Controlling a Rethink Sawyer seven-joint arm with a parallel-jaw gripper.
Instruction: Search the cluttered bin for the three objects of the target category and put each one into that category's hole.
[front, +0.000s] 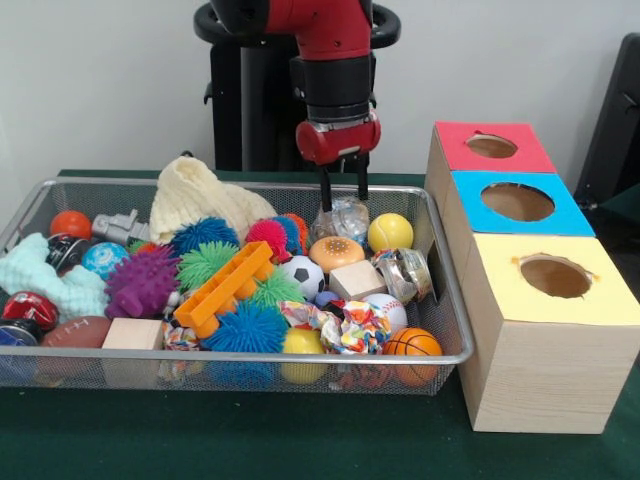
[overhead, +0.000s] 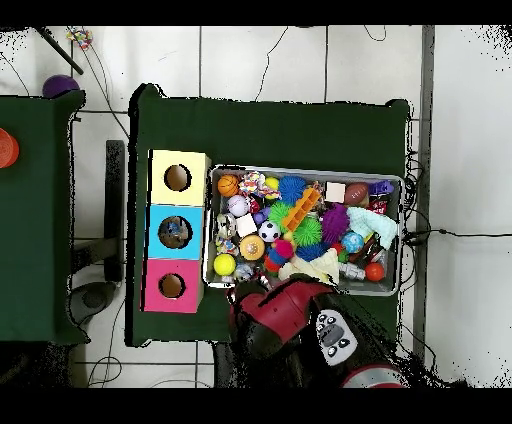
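Note:
The wire mesh bin (front: 250, 358) is full of toys and also shows in the overhead view (overhead: 300, 169). A wrinkly see-through plastic bottle (front: 342, 221) lies at the bin's far side, between a pink spiky ball (front: 268, 236) and a yellow ball (front: 390, 232). My gripper (front: 342, 200) hangs straight down over it, open, with a fingertip at each side of the bottle's top. A shiny crumpled thing (front: 404, 272) lies by the bin's right wall; I cannot tell if it is a bottle or a can. In the overhead view the arm (overhead: 290, 320) hides the gripper.
Three wooden boxes stand right of the bin, each with a round hole: pink top (front: 455, 140), blue top (front: 575, 215), yellow top (front: 600, 300). In the overhead view something see-through lies inside the blue box's hole (overhead: 174, 232). A cream knitted hat (front: 195, 200) rises at the bin's far side.

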